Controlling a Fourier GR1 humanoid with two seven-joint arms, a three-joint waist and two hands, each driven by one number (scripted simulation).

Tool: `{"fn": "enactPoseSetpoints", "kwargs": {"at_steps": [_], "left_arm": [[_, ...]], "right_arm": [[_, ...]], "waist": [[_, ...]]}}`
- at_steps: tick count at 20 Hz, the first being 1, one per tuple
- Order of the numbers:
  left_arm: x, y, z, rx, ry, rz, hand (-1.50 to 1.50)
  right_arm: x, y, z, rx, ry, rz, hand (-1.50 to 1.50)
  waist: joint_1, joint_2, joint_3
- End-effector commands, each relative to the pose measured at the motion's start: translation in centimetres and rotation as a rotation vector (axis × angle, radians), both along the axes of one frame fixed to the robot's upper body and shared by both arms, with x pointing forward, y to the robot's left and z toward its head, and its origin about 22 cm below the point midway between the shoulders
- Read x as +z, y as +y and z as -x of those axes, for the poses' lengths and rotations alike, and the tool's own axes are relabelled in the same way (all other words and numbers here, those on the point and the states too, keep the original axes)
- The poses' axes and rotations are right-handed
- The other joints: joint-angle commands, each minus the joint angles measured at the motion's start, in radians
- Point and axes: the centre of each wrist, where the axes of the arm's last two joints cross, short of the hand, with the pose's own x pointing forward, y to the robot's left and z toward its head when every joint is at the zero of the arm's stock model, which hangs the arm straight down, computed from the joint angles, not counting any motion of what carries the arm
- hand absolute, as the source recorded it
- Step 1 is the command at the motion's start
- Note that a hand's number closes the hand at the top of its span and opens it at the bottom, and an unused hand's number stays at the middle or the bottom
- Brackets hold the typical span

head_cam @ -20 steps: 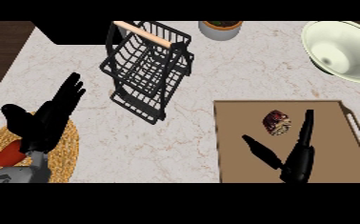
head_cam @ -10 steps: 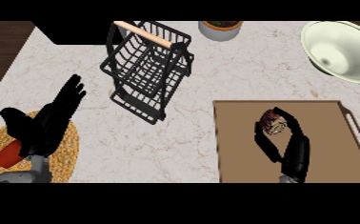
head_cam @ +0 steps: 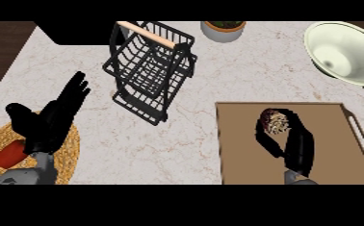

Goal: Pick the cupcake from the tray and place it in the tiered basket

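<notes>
Cupcake [head_cam: 274,122] sits half hidden inside curled right hand [head_cam: 299,145].

A dark, pale-flecked cupcake [head_cam: 273,122] sits near the far edge of the flat brown tray [head_cam: 241,153], about midway along it, with the fingers and thumb of the right hand [head_cam: 300,145] curled round it. The tray lies at the near right corner of the counter [head_cam: 235,76]. The black wire tiered basket [head_cam: 150,73], with a light wooden handle on top, stands toward the far edge, left of the middle.
</notes>
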Motion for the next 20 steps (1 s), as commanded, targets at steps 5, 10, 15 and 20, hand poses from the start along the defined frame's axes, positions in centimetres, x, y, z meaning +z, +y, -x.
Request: {"fn": "enactPoseSetpoints", "kwargs": {"at_steps": [5,10,15,20], "left_arm": [[0.3,-0.1,-0.3,-0.004,-0.017,-0.011,0.00],[-1.1,1.0,0.3,0.008,0.004,-0.015,0.00],[-1.1,2.0,1.6,0.033,0.008,0.006,0.00],[-0.1,2.2,0.2,0.008,-0.009,-0.012,0.00]], "right_arm": [[-2.8,-7.4,5.2,0.170,0.548,0.456,1.50],[4.7,-3.2,0.7,0.115,0.284,0.533,1.50],[12.5,2.6,3.3,0.153,-0.015,0.270,1.50],[19.9,4.5,5.7,0.235,-0.146,0.243,1.50]], "waist": [[0.001,0.017,-0.001],[-0.023,0.004,0.008],[-0.029,-0.002,0.010],[-0.020,0.003,0.011]]}}
